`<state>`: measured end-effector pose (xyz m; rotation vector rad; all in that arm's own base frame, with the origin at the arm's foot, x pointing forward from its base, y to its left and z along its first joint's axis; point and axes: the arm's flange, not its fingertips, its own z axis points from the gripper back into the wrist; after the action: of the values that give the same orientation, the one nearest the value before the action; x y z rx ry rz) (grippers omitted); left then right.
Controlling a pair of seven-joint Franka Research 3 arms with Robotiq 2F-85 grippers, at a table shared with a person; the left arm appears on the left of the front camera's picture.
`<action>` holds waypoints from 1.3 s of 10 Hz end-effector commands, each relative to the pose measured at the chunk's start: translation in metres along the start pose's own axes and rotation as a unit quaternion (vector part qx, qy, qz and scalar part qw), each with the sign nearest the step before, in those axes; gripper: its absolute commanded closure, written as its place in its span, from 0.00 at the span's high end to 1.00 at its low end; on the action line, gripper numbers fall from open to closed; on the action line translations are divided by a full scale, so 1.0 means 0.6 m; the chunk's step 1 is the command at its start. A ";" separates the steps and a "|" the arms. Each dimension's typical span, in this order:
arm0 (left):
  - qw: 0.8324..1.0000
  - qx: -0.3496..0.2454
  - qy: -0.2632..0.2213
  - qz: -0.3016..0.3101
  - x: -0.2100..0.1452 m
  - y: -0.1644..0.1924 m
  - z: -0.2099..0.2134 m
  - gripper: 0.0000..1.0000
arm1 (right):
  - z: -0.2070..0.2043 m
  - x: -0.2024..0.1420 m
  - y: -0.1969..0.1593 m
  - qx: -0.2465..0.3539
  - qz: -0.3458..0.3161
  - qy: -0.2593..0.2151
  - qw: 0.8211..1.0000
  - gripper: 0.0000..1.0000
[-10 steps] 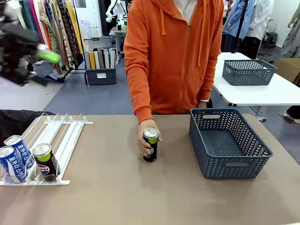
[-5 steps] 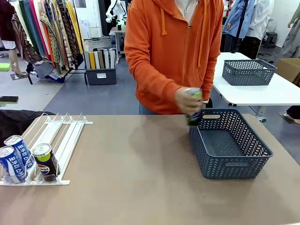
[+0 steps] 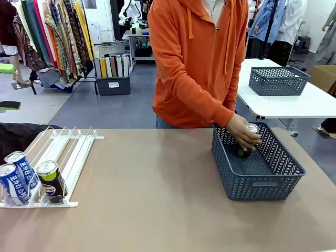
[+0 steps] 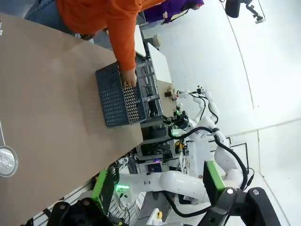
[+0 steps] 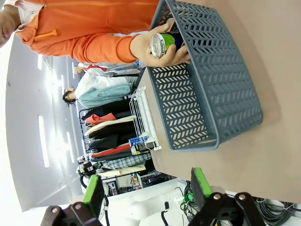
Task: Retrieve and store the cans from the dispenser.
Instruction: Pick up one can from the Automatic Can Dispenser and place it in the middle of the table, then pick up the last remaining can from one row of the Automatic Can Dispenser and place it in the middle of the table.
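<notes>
Front view: a person in an orange hooded top leans over the far edge of the brown bench (image 3: 147, 205). The person's hand (image 3: 240, 135) is wrapped round a held can (image 3: 252, 128), its silver top up, low inside the dark grey basket (image 3: 262, 190), a plastic tub with herringbone mesh walls. At the left edge lies the dispenser (image 3: 79, 152), a flat white rack of thin parallel rails. At its near end stand two blue cans (image 3: 22, 169) with white lettering and, just beside them, a black can (image 3: 51, 182) with a round logo.

Left wrist view: the robot's left hand (image 4: 159, 186) is spread as wide as it goes, its green pads well apart, and it grips and touches nothing. Beyond it are the matte bench, a round silver can top (image 4: 6, 161) at the picture's edge, and the basket with the orange sleeve (image 4: 123, 35) reaching in.

Right wrist view: the robot's right hand (image 5: 146, 187) also stands wide open and empty, above the bench. The person's fingers clasp the held can upright within the basket's rim, shiny lid facing the camera.
</notes>
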<state>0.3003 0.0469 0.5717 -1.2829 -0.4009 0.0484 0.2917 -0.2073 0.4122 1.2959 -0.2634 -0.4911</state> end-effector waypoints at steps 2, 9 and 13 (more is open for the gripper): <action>1.000 -0.012 -0.002 -0.006 0.004 0.004 0.001 1.00 | 0.006 0.001 0.006 -0.001 -0.002 0.004 1.000 1.00; 0.955 0.284 0.082 -0.024 0.005 0.008 -0.048 1.00 | 0.006 0.001 0.006 -0.001 -0.002 0.004 1.000 1.00; 0.799 0.570 0.171 -0.081 -0.015 0.045 -0.135 1.00 | 0.006 0.001 0.006 -0.001 -0.002 0.004 1.000 1.00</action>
<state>0.3234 -0.0215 0.5333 -0.3404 -0.2391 -0.0443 0.2917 -0.2072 0.4123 1.2957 -0.2632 -0.4908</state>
